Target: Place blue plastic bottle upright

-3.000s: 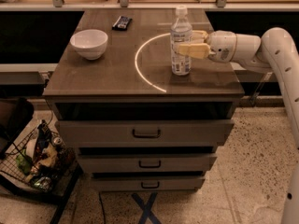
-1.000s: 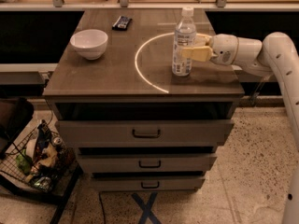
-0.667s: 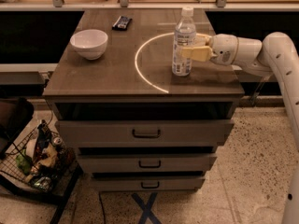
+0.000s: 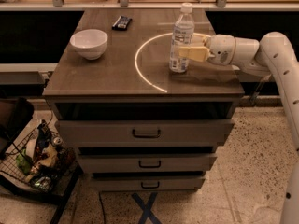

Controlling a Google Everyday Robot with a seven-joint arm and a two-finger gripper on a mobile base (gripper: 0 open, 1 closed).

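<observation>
White bowl sits L on wood-top cabinet, dark remote nr back edge, pale arc across top, 3 drawers below, wire basket w/ clutter on floor at L, blue X on floor in front.

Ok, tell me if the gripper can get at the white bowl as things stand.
Probably not directly. The gripper is at the blue plastic bottle on the right, and the upright bottle stands between it and the white bowl at far left. It would need to go round or over.
</observation>
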